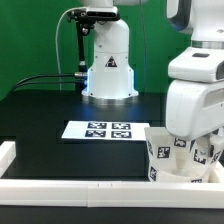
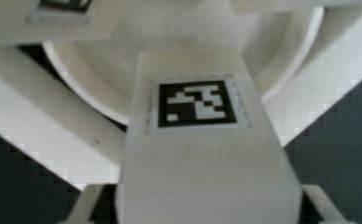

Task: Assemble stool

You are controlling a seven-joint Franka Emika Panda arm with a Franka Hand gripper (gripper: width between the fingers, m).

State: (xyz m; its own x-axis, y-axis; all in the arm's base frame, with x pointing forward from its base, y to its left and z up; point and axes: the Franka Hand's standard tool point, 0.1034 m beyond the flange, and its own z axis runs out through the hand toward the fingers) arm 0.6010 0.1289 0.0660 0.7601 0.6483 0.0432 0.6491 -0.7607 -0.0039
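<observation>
In the wrist view a chunky white stool leg [image 2: 199, 150] with a black-and-white tag lies between my fingers [image 2: 93, 205]. My gripper [image 2: 204, 212] is closing on it. Beyond the leg shows the round white seat [image 2: 103, 72], lying flat, with the leg's far end over it. In the exterior view my gripper [image 1: 190, 140] is low at the right front, over the stool parts. A tagged leg [image 1: 160, 156] stands on its left and another tagged leg [image 1: 207, 153] on its right. The seat [image 1: 185, 172] is mostly hidden beneath them.
The marker board [image 1: 97, 130] lies on the black table behind the parts. White frame rails run along the front [image 1: 80, 188] and the exterior view's left [image 1: 7, 152]. The robot base [image 1: 108, 65] stands at the back with cables beside it.
</observation>
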